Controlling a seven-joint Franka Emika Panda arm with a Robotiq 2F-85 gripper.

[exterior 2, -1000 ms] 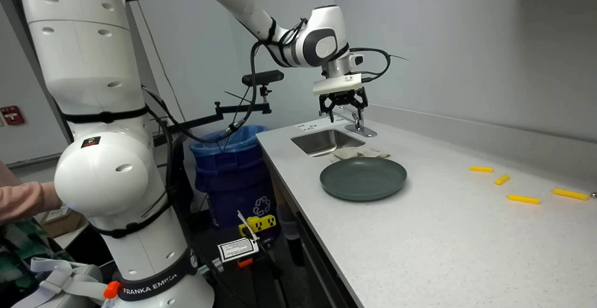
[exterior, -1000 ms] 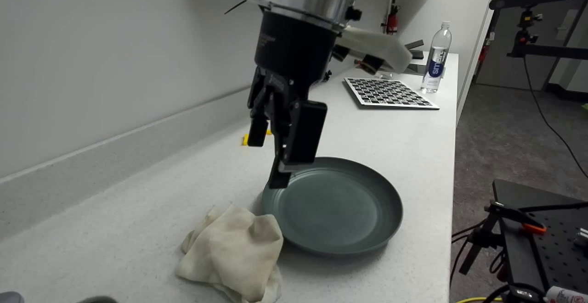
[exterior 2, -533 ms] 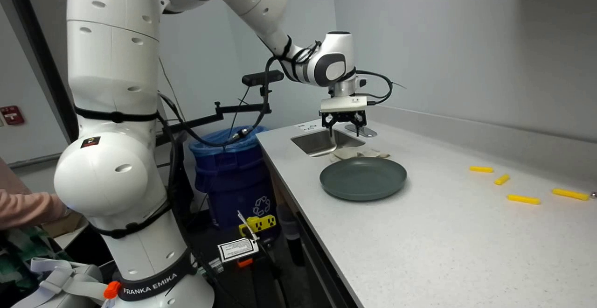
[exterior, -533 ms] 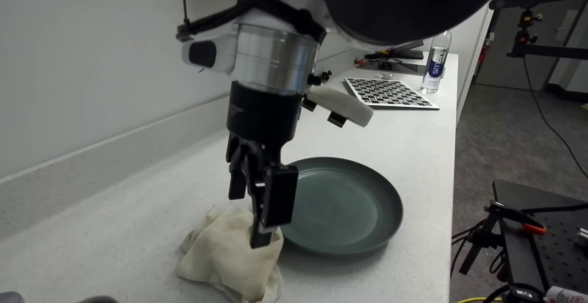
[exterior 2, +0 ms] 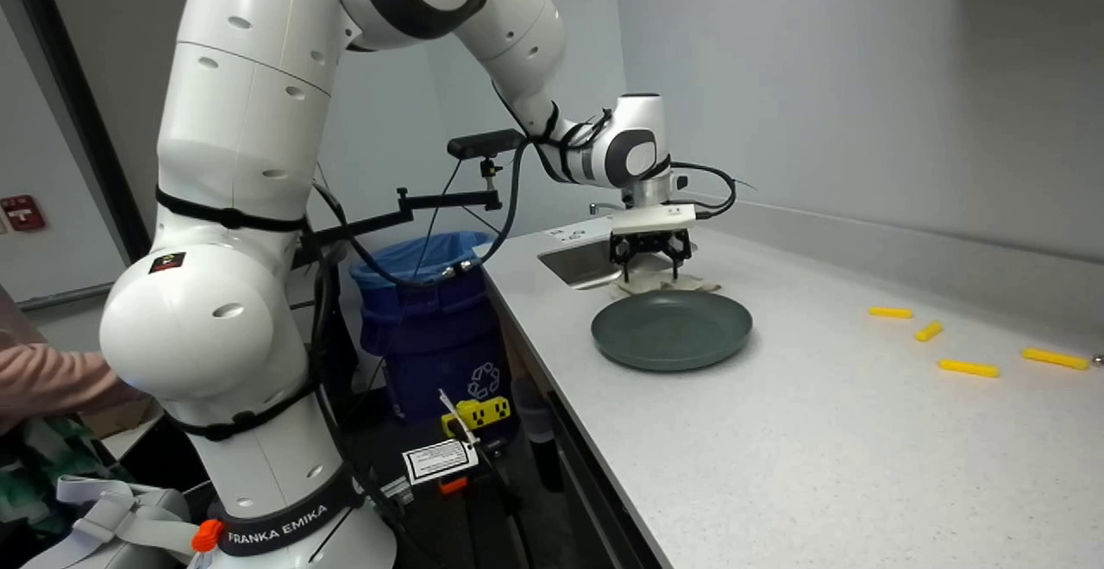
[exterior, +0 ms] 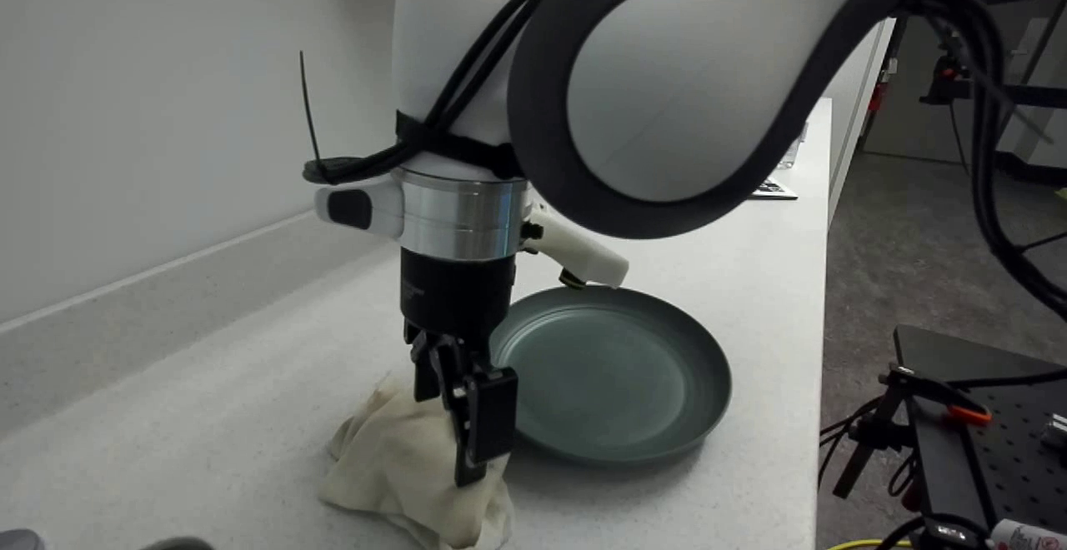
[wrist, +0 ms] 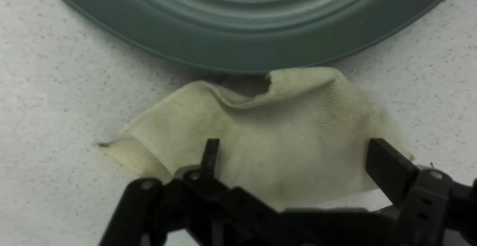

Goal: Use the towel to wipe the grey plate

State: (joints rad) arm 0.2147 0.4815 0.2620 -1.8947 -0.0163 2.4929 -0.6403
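Observation:
The cream towel [exterior: 392,467] lies crumpled on the white counter against the near rim of the plate; it also shows in the wrist view [wrist: 268,156] and behind the plate in an exterior view [exterior 2: 703,286]. The dark grey-green plate [exterior: 613,383] lies flat, with bare upper surface; its rim [wrist: 242,48] tops the wrist view. My gripper [exterior: 448,440] points down at the towel. In the wrist view the gripper [wrist: 294,143] is open, its fingers wide apart over the towel with nothing clamped. Whether the fingertips touch the cloth I cannot tell.
A wall and low backsplash [exterior: 250,258] run along the counter. Several yellow pieces [exterior 2: 968,368] lie on the counter near the wall. A sink [exterior 2: 573,267] lies beyond the towel. A checkered board [exterior: 775,190] is mostly hidden behind the arm. A blue bin [exterior 2: 423,319] stands beside the counter.
The gripper has come down and across from above the plate's edge to the towel, staying open. The towel and plate have not moved.

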